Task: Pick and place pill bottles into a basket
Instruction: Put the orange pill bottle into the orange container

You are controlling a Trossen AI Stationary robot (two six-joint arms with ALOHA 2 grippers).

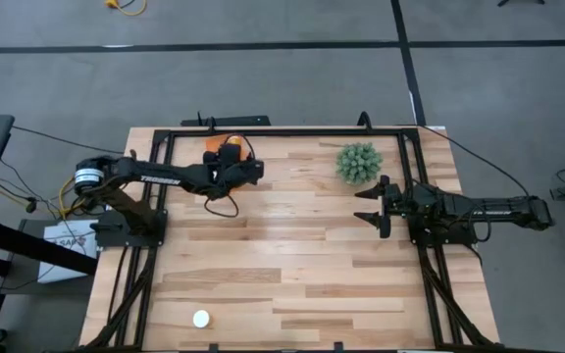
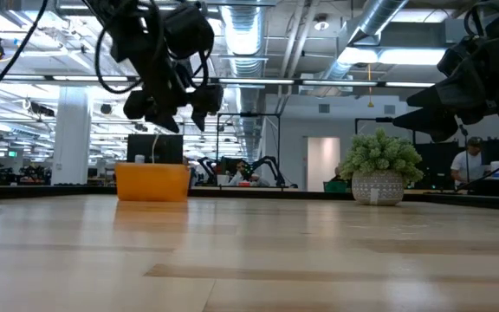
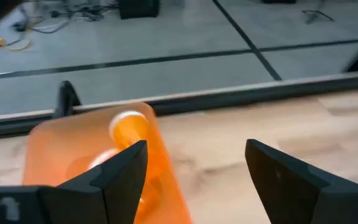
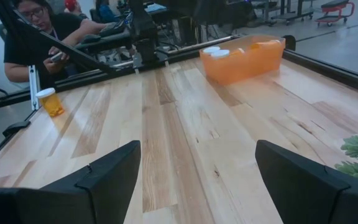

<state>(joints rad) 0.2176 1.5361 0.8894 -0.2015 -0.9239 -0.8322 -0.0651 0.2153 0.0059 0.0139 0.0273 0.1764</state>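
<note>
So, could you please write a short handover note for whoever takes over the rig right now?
Left gripper: open and empty, raised just beside the basket at the table's far edge.
Right gripper: open and empty, waiting on the right side near the green plant.
Done: several pill bottles already lie in the basket, white caps showing; the exact count cannot be told.
Left: one pill bottle stands alone near the front edge on the left arm's side, far from the basket. It needs picking up and placing in the basket.
</note>
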